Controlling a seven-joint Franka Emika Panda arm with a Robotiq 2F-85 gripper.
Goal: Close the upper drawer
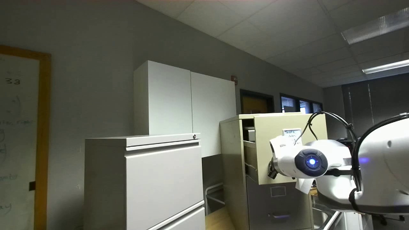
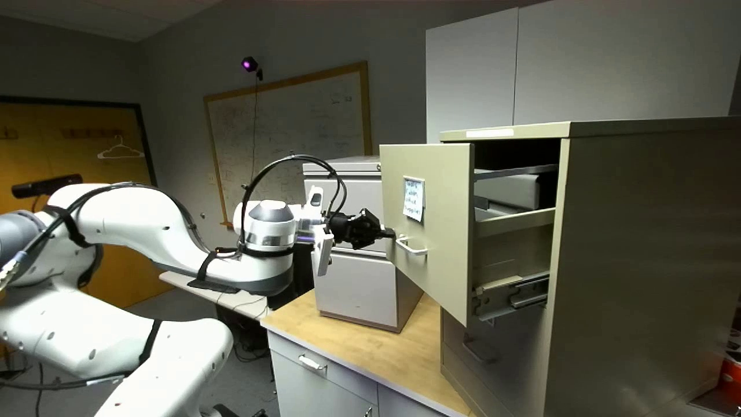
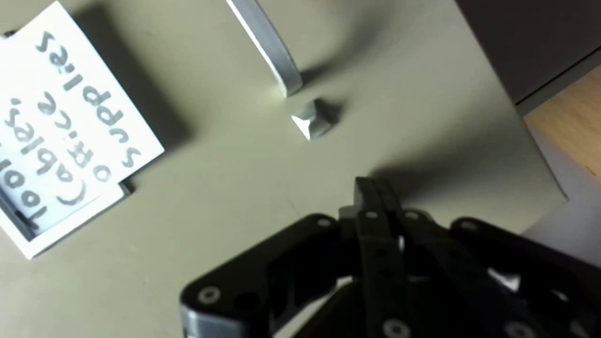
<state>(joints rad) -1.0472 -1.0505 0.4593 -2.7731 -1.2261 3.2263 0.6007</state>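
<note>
The upper drawer (image 2: 446,231) of the beige filing cabinet (image 2: 637,243) stands pulled out, with its open side and rail showing. Its front also shows in an exterior view (image 1: 266,127) and fills most of the wrist view (image 3: 211,188). It bears a white label (image 2: 413,198) and a metal handle (image 2: 411,249); a small silver catch (image 3: 312,119) is beside the handle (image 3: 270,42). My gripper (image 3: 375,183) is shut with nothing between its fingertips. It points at the front, beside the handle, near one side edge (image 2: 391,233). I cannot tell if the tips touch.
A light-grey cabinet (image 2: 353,289) stands on the wooden counter (image 2: 347,341) beside the filing cabinet. A lower drawer (image 1: 278,204) is shut beneath the upper one. White wall cupboards (image 1: 212,111) hang behind. Grey boxes (image 2: 509,191) lie inside the open drawer.
</note>
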